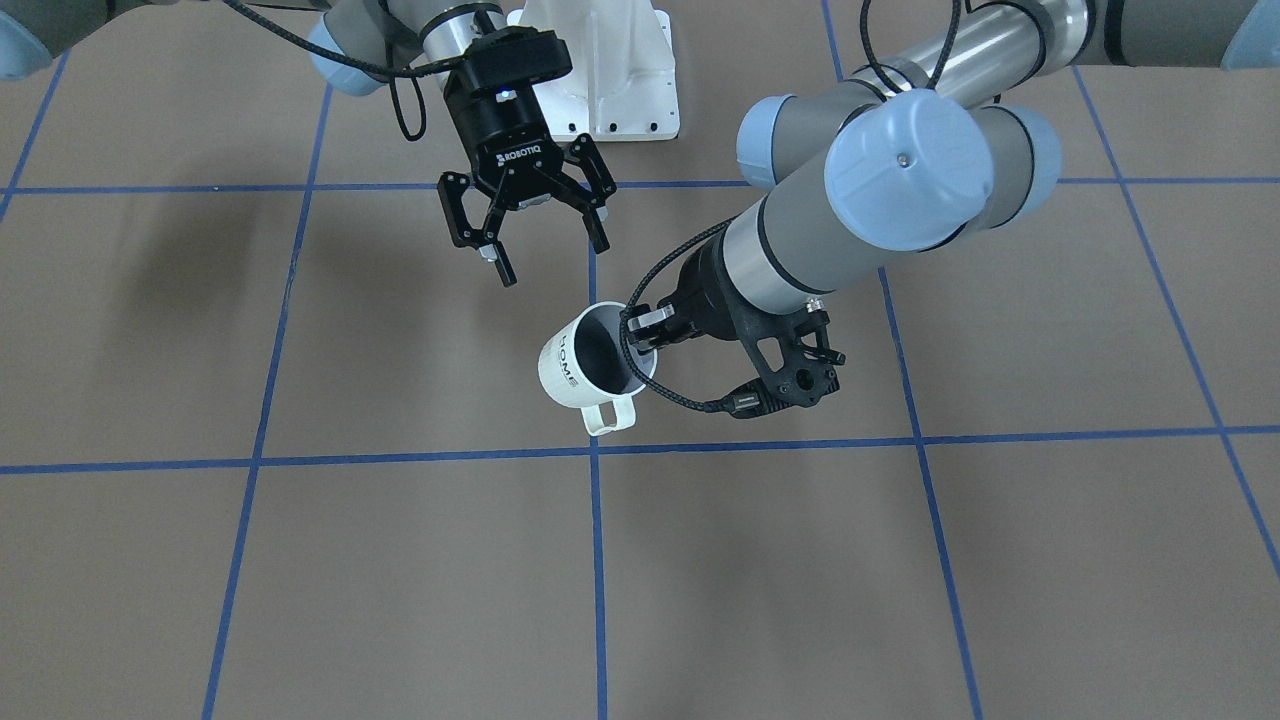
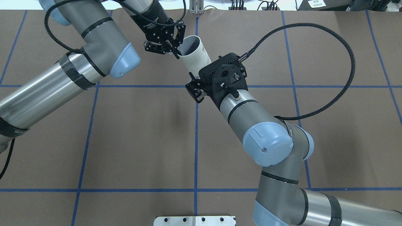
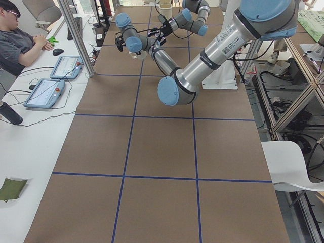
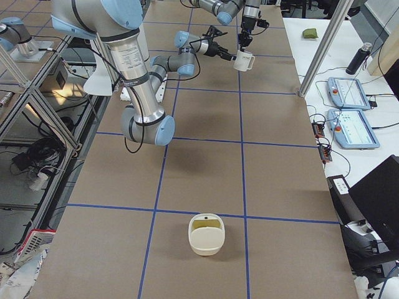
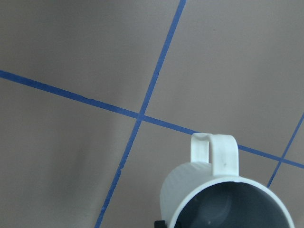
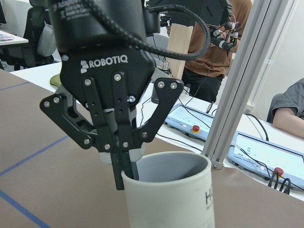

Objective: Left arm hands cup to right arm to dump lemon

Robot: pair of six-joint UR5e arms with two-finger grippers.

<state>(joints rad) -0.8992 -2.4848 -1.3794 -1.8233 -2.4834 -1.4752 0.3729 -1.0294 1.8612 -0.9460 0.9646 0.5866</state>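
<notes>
While left gripper [image 1: 638,335] pinches tilted cup [image 1: 565,372] by rim, midair, right gripper [image 1: 555,260] hangs nearby, fingers spread.

Jaws spread wide, the right hand [image 1: 553,260] faces the cup [image 1: 565,365], just apart from it, the cup's partly lettered wall clear on that side. The left hand [image 1: 643,330] pinches the cup's top edge from above, one finger [image 6: 122,161] inside, blocking that stretch. The left forearm [image 1: 820,240] and a braided cable [image 1: 690,400] crowd the cup's flank on the robot's left. The handle [image 1: 610,415] juts toward the operators' side. Bare brown tabletop [image 1: 400,560] spreads beneath and around the raised cup.
</notes>
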